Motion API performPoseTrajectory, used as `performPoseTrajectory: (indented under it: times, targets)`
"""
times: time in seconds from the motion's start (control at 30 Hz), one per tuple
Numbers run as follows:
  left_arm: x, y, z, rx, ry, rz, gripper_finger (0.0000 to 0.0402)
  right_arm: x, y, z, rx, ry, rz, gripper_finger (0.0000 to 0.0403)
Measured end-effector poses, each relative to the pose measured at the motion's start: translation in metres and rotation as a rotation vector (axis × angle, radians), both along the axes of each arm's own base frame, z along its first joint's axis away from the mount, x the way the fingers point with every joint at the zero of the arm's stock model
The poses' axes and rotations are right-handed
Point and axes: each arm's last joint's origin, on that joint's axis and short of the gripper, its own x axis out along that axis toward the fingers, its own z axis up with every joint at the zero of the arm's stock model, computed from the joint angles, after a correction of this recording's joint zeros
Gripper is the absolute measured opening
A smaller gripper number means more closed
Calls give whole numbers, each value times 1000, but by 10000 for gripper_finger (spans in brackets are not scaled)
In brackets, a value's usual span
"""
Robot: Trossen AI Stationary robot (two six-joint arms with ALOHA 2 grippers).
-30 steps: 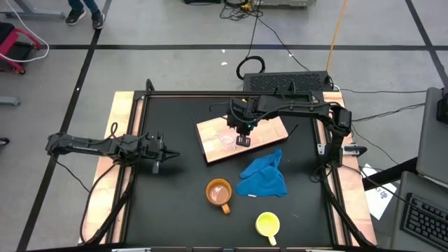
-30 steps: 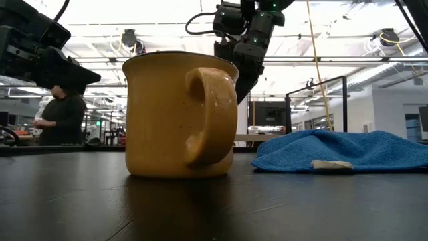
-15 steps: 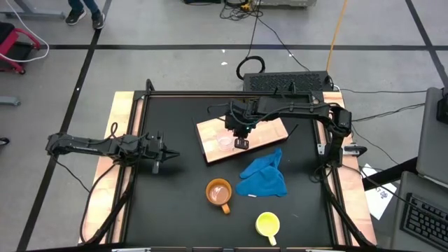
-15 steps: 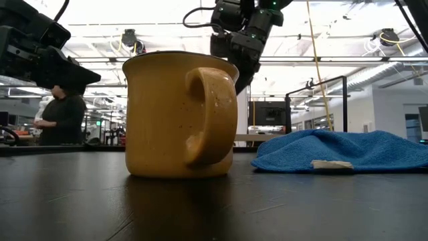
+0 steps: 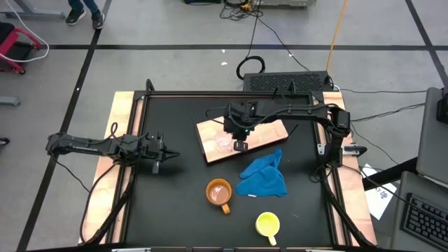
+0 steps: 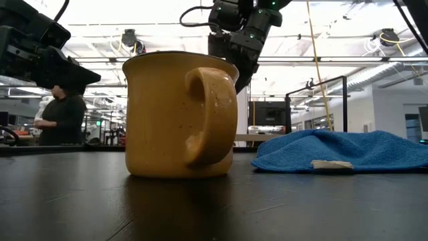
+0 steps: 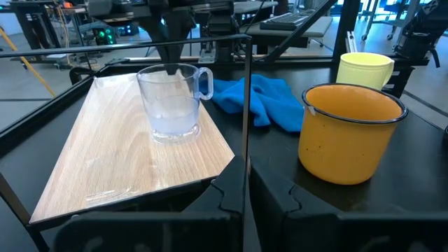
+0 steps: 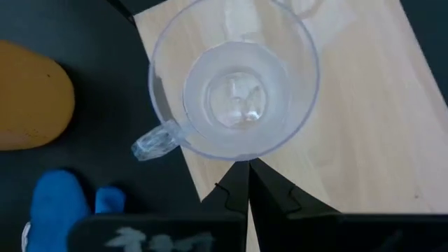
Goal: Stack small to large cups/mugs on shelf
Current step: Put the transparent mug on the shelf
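We see a small clear glass cup [image 7: 171,101] with a handle standing upright on the flat pale wooden shelf board [image 5: 266,133]. The right gripper [image 5: 240,142] hangs just above it, fingers pressed narrow, holding nothing. The left gripper [image 5: 164,157] waits well apart, also closed — empty. We judge the glass placed; next comes fetching the orange speckled mug [image 5: 219,192], then the yellow mug [image 5: 267,225], off the black tabletop [image 5: 175,203].

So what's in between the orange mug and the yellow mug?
Only bare black tabletop. In the high view the orange mug and the yellow mug stand apart with nothing between them; the blue cloth lies off to one side.
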Motion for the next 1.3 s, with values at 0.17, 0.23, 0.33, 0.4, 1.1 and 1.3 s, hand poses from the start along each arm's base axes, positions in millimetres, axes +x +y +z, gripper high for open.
performPoseTrajectory:
  times: [0.17, 0.23, 0.33, 0.4, 1.1, 1.3]
  targets:
    - [0, 0, 0, 0, 0, 0, 24, 3, 0, -4, 18, -9, 10, 0]
    - [0, 0, 0, 0, 1, 0, 24, 4, 0, -5, 17, -11, 10, 0]
    - [0, 0, 0, 0, 0, 0, 24, 4, 0, -6, 18, -5, 12, 0]
    - [0, 0, 0, 0, 0, 0, 24, 5, 0, -5, 16, -14, 13, 0]
    - [0, 0, 0, 0, 0, 0, 24, 9, 8, -4, 53, -51, 59, 0]
    - [0, 0, 0, 0, 1, 0, 24, 10, 14, -4, 51, -57, 75, 0]
